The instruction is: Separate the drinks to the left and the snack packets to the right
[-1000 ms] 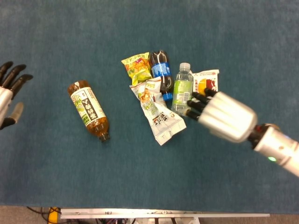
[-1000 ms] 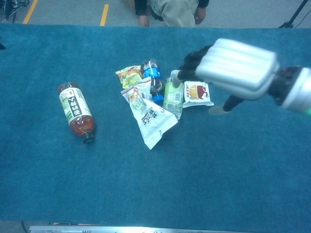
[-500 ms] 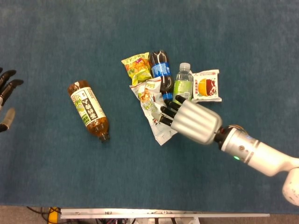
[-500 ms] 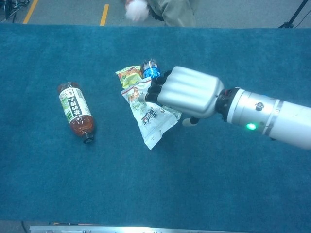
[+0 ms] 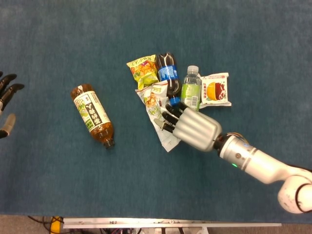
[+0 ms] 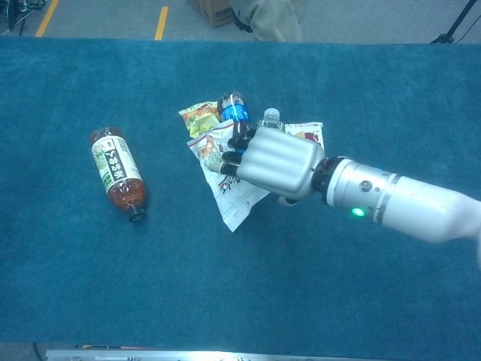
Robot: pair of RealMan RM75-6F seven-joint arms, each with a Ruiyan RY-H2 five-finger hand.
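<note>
In the middle of the blue table lies a cluster: a yellow snack packet [image 5: 142, 71], a cola bottle [image 5: 168, 77], a green-label water bottle [image 5: 191, 93], a red-and-white snack packet [image 5: 216, 89] and a long white snack packet [image 5: 157, 112]. My right hand [image 5: 190, 127] lies palm down over the white packet [image 6: 228, 188], its fingers spread and resting on it, covering the packet's right half and the water bottle's base. In the chest view this right hand [image 6: 274, 161] hides most of the water bottle [image 6: 270, 118]. A brown tea bottle [image 5: 92, 116] lies alone to the left. My left hand [image 5: 6, 104] is empty at the left edge, fingers apart.
The tea bottle [image 6: 116, 174] lies with its cap toward the table's front. Bare blue cloth [image 5: 253, 58] stretches to the right of the cluster. A person and a cardboard box [image 6: 214, 9] are beyond the far edge.
My right hand has come down and leftward from above the water bottle and red packet onto the white packet. My left hand drew back toward the left edge, then stayed still.
</note>
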